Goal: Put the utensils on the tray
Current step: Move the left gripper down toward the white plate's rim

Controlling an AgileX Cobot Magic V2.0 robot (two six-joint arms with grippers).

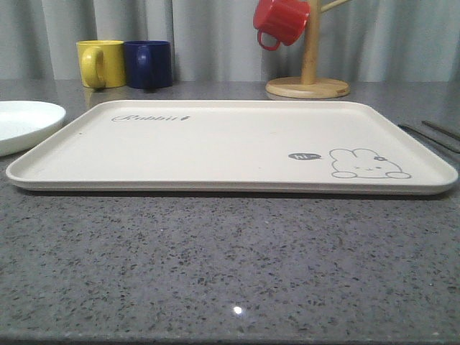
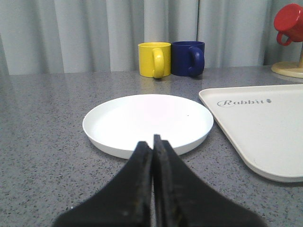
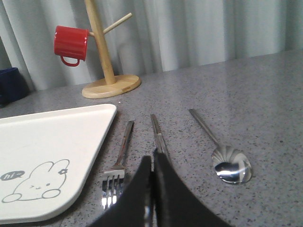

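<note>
The cream tray with its rabbit drawing lies flat in the middle of the table. Left of it sits the white plate. My left gripper is shut and empty, its tips just short of the near rim of the plate, with the tray beside it. Right of the tray lie the fork, the knife and the spoon, side by side. My right gripper is shut, hovering over the near end of the knife and hiding it.
A yellow mug and a blue mug stand at the back left. A wooden mug stand with a red mug hanging on it is at the back right. Bare grey stone counter stretches in front of the tray.
</note>
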